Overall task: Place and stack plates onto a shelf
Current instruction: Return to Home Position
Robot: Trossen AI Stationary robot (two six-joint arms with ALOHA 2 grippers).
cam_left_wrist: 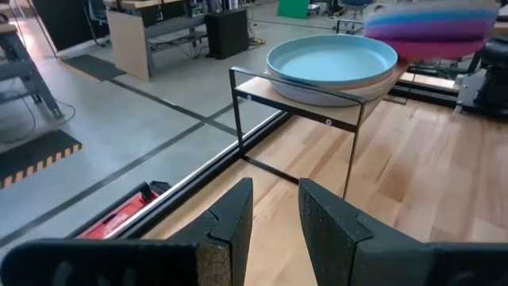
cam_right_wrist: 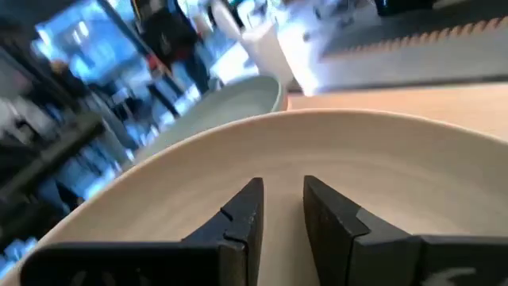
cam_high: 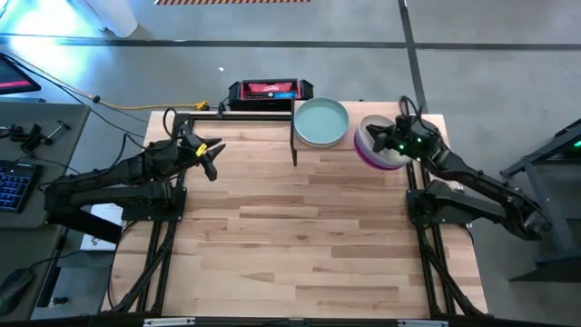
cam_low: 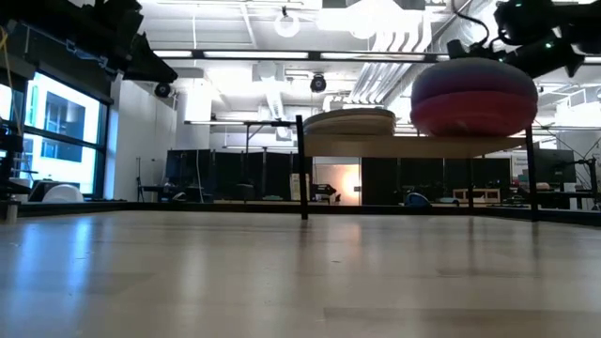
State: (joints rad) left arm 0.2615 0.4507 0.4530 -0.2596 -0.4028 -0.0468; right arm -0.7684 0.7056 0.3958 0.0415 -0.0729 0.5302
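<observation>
Right gripper (cam_high: pixel 397 139) jaws narrowly parted over stacked plates (cam_high: pixel 379 145) (on shelf (cam_high: pixel 295 143)); left gripper (cam_high: pixel 210 156) jaws narrowly parted, empty.

My shelf (cam_high: pixel 320 136) stands at the table's (cam_high: pixel 300 236) far edge; everything on the near side of it is bare wood where either of my arms can sweep. On the shelf, the teal plate (cam_high: pixel 321 122) fills its left half and a plate stack (cam_high: pixel 379 143) its right. My right gripper (cam_high: pixel 397 141) crowds the space just above that stack.
</observation>
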